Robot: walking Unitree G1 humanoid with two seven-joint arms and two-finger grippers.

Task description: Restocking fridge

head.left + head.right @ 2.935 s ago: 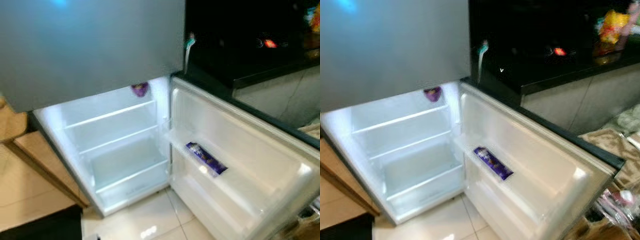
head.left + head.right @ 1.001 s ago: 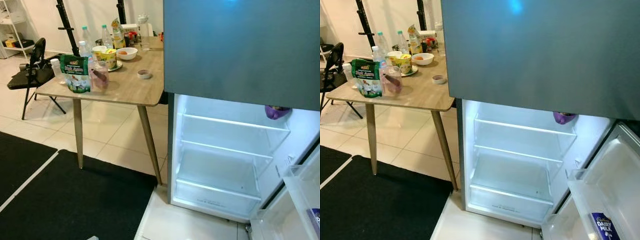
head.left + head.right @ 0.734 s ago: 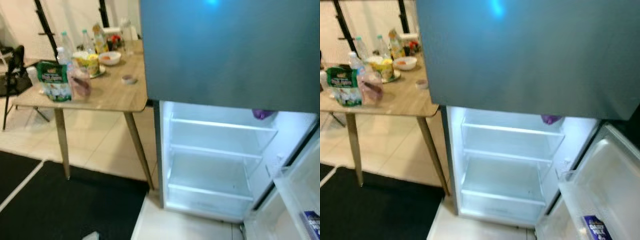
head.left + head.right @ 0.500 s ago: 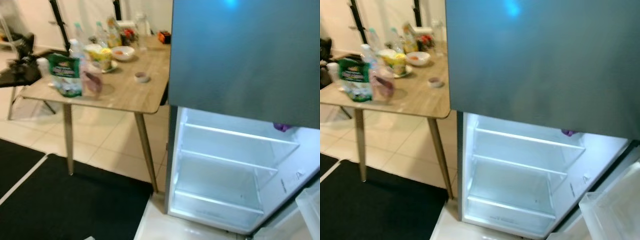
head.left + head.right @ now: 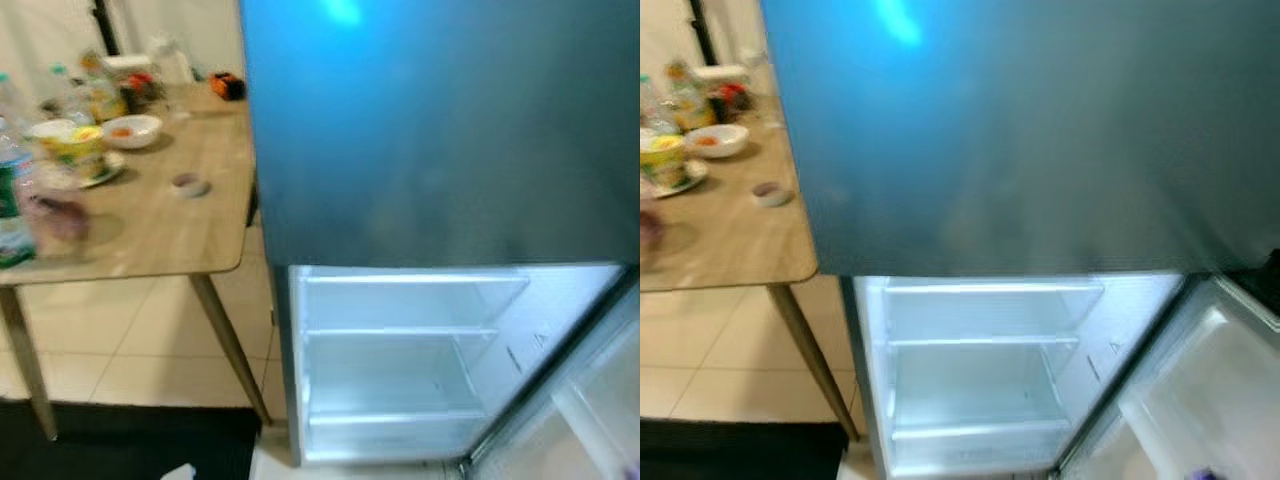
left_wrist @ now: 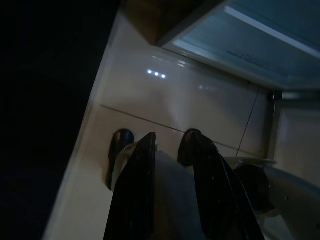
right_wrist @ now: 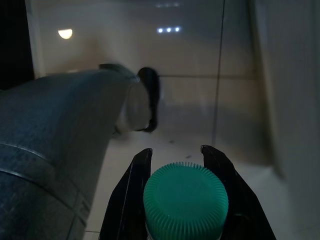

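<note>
gripping a green-capped bottle [image 7: 185, 200] in right fingers [image 7: 131, 195], no legible label

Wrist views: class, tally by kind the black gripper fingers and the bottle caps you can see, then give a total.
black gripper fingers: 4
green bottle cap: 1
Total: 5
</note>
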